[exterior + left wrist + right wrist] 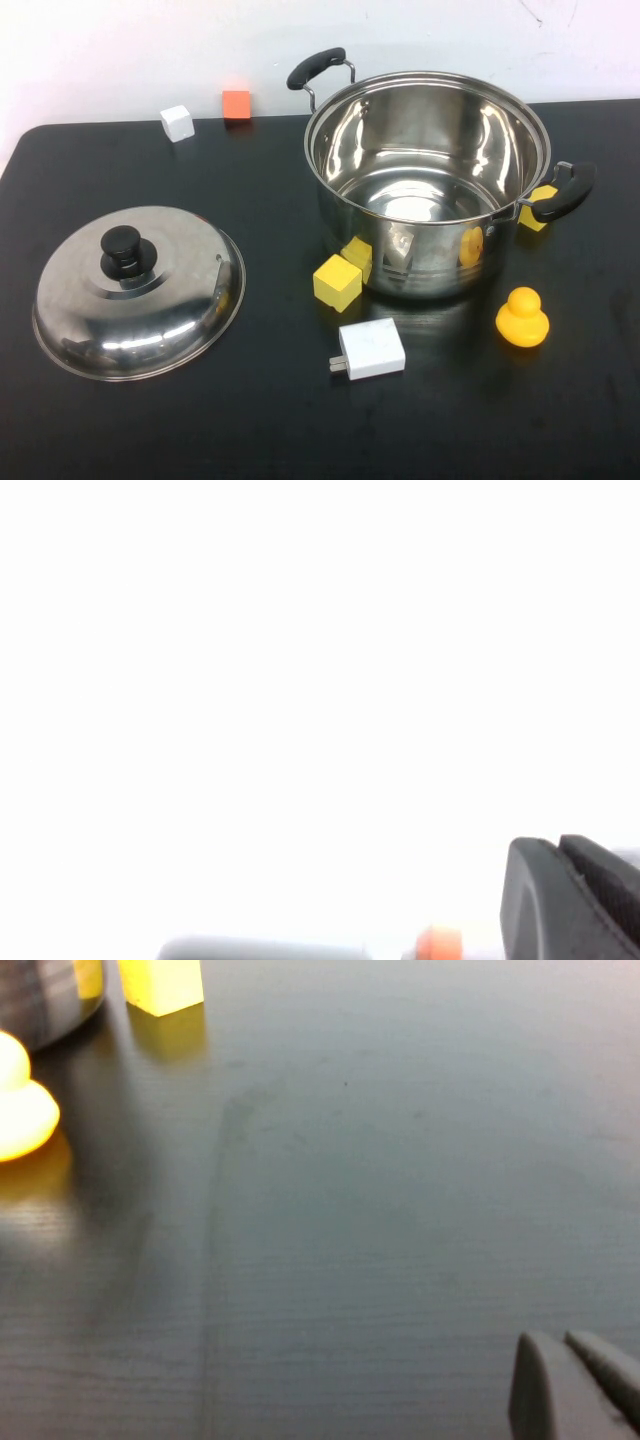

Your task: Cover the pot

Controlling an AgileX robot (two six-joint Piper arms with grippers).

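The steel pot [440, 270] stands open and empty at the right centre of the black table [270, 420], its two black handles at back left and right. The domed steel lid [150, 310] with a black knob [122, 248] lies on the table to the pot's left. Neither gripper shows in the high view. My left gripper [556, 842] shows only in its wrist view, shut and empty, facing a white wall. My right gripper [560, 1338] is shut and empty, low over bare table, with the pot's wall [40, 1000] at the edge of its view.
One yellow block sits at the pot's front left and another [540, 205] behind its right handle. A yellow duck [522, 318] and a white charger [370, 350] lie in front. A white block [177, 122] and an orange block [236, 104] sit at the back.
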